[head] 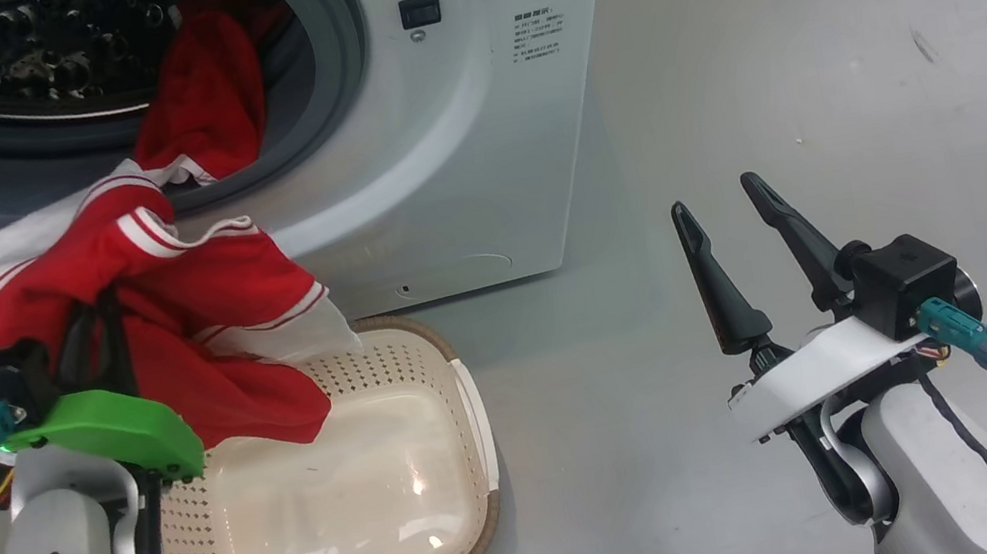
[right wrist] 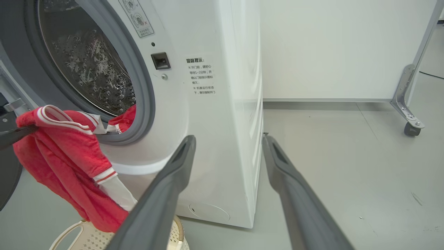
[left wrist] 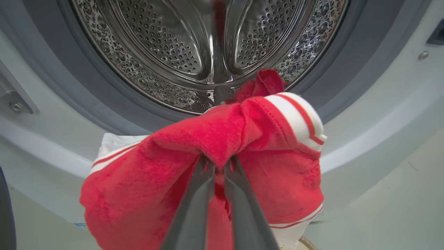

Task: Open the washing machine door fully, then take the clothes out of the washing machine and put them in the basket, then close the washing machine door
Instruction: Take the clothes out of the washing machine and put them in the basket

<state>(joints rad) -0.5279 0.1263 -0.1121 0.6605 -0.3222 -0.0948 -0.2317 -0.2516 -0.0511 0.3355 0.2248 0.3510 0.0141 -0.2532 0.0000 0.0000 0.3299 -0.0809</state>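
The left gripper (left wrist: 218, 165) is pinching the clothes (head: 183, 301) with jaws nearly closed, holding them above the basket (head: 465, 394) for dropping, though a tail is trailing into the washer (head: 466, 119), while the right gripper (head: 715, 195) is idling wide open.

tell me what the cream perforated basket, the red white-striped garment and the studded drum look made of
Cream perforated basket: moulded plastic, probably; its glossy floor catches light glare and the holes are uniform. Its brown rim looks woven, material unclear.
Red white-striped garment: soft knit fabric, matte and slightly fuzzy, folding limply.
Studded drum: polished steel, by its mirror-like shine and punched holes.
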